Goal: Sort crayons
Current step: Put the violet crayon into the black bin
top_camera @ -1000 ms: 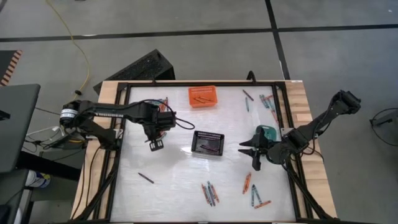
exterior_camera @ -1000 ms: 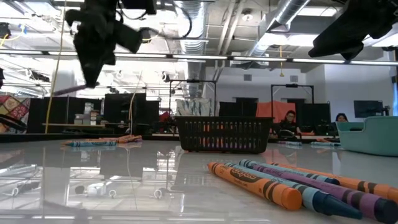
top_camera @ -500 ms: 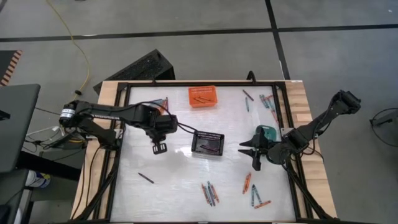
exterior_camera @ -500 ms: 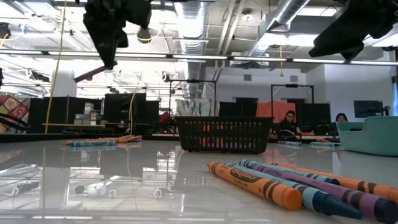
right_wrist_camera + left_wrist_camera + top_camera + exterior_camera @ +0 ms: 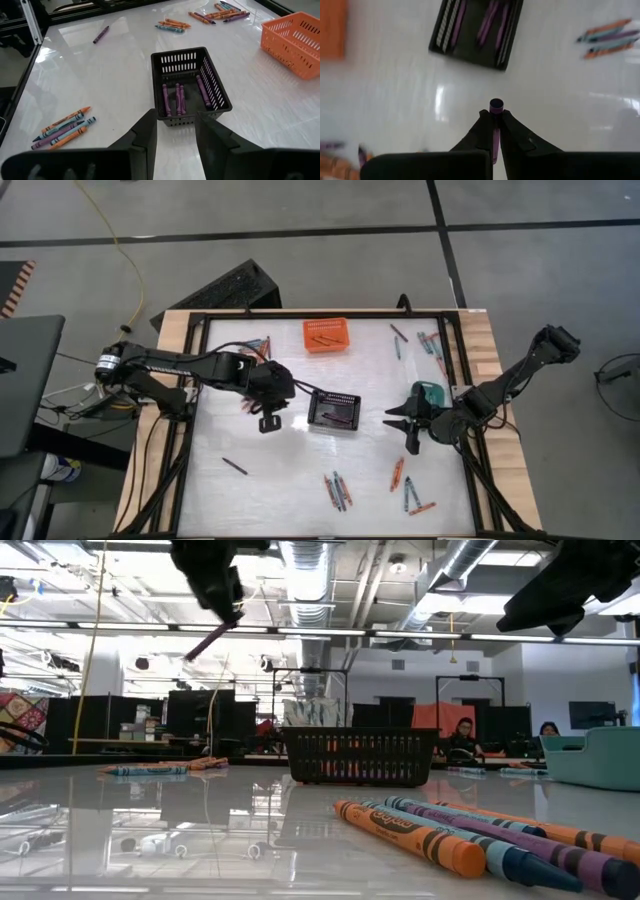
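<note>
You've got purple crayons (image 5: 178, 98) in the black basket (image 5: 334, 410), your left gripper (image 5: 494, 116) clamping another (right gripper (image 5: 175, 131) fingers apart), many crayons (image 5: 336, 491) left unsorted.

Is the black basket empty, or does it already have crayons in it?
Not empty. The black basket holds several purple crayons lying flat on its floor, seen in the right wrist view; the left wrist view shows them too.

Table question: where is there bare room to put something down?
Bare: the stretch of table between the lone purple crayon and the front crayon cluster. Crowded: the back right crayons, and around the black basket.
</note>
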Available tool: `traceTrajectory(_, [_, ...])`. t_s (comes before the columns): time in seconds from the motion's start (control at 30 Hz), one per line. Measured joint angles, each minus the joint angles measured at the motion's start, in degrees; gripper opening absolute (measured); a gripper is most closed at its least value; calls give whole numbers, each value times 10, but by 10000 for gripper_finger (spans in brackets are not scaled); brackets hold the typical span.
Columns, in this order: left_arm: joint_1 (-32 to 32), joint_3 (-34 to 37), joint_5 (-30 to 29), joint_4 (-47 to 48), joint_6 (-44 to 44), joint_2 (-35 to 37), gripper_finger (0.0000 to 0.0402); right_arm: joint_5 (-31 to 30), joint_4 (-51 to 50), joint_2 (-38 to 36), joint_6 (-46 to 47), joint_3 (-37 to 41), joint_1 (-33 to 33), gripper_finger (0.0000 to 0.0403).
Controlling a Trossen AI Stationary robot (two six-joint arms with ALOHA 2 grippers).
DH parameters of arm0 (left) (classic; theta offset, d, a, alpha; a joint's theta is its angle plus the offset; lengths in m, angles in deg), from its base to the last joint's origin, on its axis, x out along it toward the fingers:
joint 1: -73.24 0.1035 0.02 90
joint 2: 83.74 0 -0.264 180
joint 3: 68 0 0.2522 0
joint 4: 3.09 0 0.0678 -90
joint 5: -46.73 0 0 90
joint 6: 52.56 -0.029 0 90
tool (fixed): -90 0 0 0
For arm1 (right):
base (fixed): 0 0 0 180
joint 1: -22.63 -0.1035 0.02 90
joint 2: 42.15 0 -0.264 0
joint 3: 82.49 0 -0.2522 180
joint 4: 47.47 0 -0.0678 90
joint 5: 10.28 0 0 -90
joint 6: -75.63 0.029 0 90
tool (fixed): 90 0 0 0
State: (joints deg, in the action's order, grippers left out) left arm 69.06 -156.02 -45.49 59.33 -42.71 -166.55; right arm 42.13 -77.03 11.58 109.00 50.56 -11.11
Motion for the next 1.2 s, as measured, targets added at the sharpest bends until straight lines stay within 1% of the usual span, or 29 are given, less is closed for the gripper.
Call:
traceTrajectory(0.23, [0, 0, 20, -102, -56, 0, 0, 0, 0, 0, -3, 0, 0, 127])
traceTrajectory(0.37, [-2, 0, 20, -146, -91, 0, 0, 0, 0, 0, -5, 0, 0, 127])
traceTrajectory(0.6, [-4, 1, 41, -233, -142, -19, 0, 0, 0, 0, -9, 0, 0, 127])
traceTrajectory(0.73, [-4, 0, 49, -251, -161, -41, 0, 0, -2, 0, -11, 0, 0, 127])
traceTrajectory(0.97, [-4, 0, 61, -280, -193, -99, 0, -1, -3, 0, -13, -1, 1, 127])
traceTrajectory(1.2, [-3, 0, 64, -296, -211, -123, 0, -4, -4, 0, -15, -1, 1, 127])
